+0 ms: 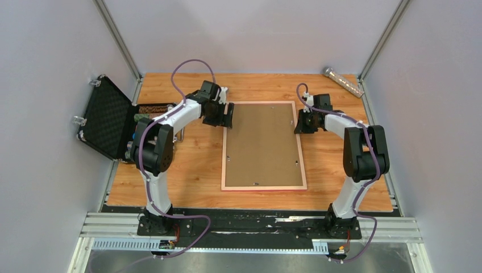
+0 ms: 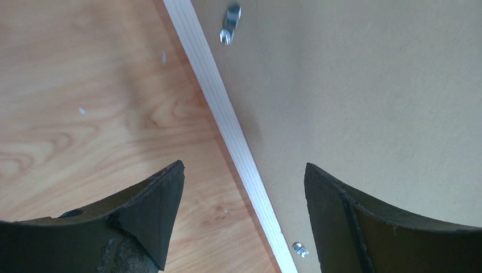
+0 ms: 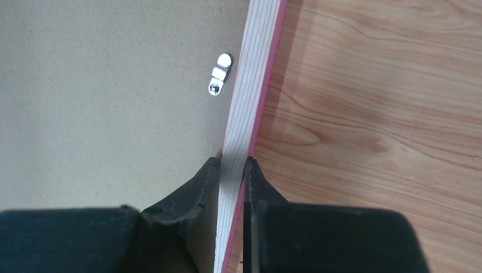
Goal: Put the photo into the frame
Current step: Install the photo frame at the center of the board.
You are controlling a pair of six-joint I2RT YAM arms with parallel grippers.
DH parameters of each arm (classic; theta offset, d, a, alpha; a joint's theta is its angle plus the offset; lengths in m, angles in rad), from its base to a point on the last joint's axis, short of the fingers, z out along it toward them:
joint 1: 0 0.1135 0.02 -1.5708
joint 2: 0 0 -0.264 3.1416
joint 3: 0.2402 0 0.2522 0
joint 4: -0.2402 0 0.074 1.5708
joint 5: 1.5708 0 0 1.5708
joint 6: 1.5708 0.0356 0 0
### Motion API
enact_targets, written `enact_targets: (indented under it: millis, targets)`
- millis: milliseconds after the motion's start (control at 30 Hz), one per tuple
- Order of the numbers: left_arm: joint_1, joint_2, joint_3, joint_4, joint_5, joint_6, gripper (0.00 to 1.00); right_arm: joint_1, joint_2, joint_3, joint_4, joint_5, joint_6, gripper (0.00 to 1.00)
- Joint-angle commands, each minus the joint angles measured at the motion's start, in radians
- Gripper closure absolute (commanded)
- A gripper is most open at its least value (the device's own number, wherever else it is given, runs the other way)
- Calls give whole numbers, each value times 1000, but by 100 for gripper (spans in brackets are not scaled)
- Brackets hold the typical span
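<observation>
Lying face down mid-worktop [image 1: 182, 170], the frame [image 1: 264, 187] held a brown board [image 1: 262, 142] with small metal clips [image 3: 219, 74] along its edges. An open black case [image 1: 108, 116] stood by the far-left corner, its contents unclear. The left gripper [image 2: 244, 166] gaped wide, one finger on either side of the left rail. The right gripper [image 3: 231, 162] pinched the right rail near the far-right corner.

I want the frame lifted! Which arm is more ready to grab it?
The right. The right gripper pinches a rail of the frame; the left gripper hangs open astride the opposite rail.
</observation>
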Motion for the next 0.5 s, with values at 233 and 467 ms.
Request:
enact_targets:
  millis: [233,467]
  targets:
    - [4,154,268,-26,-96,66,17,1,20,23,-10,-7,-27,100]
    - [4,255,386,-79,-130,46,18,-1,22,24,-16,-20,-30,100]
